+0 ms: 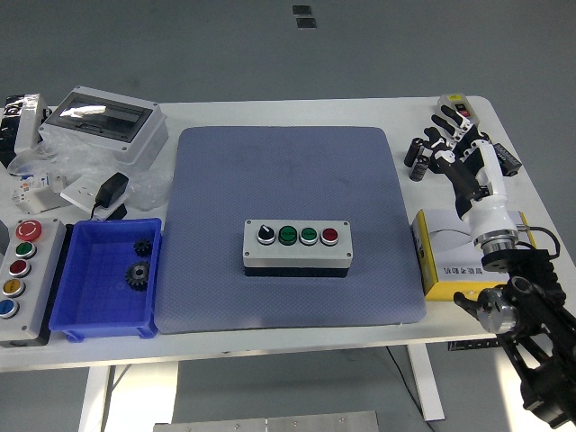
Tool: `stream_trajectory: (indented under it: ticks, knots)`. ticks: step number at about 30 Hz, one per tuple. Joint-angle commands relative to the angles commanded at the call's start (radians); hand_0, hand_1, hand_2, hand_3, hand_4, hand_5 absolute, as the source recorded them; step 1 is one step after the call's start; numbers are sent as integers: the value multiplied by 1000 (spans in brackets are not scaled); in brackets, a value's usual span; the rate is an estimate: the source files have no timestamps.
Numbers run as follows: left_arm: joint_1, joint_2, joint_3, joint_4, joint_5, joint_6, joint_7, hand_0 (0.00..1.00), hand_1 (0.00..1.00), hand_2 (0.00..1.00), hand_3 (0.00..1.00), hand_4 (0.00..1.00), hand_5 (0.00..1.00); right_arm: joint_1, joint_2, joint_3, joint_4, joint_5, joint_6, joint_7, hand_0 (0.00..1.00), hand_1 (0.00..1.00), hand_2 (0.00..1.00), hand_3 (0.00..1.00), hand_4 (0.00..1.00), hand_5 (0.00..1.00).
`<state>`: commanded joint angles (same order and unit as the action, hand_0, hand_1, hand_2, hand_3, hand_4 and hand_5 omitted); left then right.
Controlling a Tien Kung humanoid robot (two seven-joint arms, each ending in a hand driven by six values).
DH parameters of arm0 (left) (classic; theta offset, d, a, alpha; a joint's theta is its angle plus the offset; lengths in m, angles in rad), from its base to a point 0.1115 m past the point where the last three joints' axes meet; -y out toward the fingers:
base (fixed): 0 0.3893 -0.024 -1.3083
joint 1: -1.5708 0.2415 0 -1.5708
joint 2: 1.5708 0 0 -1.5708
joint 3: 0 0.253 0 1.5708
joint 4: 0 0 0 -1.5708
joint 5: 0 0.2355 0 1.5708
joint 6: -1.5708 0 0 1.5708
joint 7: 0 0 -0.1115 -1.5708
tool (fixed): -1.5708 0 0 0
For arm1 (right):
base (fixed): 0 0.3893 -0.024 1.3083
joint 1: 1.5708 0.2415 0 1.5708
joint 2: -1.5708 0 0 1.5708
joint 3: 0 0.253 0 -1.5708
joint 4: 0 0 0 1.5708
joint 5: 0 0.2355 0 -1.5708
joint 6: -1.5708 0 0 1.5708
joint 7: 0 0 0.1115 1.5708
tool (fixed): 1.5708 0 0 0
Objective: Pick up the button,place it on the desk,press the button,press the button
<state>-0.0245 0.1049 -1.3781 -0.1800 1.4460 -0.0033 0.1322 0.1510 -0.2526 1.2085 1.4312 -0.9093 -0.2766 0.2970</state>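
Observation:
A grey button box [297,248] lies in the middle of the blue mat [288,180]. On its top are a black knob [265,235], two green buttons [287,235] and a red button [329,236]. My right hand [450,139] is at the table's right side, well to the right of the box and apart from it. Its fingers are spread and hold nothing. My left arm is out of view.
A yellow box [450,259] lies under my right forearm. Small black parts [416,155] lie by my hand. At left stand a blue bin with gears [106,279], a second button box [20,277], a grey enclosure [103,121] and a black adapter [112,189].

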Motion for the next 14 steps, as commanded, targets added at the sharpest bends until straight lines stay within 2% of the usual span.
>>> stream_trajectory:
  ticks: [14]
  knots:
    - [12,10,-4,0,11,2,16,627,597,544,627,680,562,-10,-5,-9,-2,-3,1,-1,805,773,803,840,695,322]
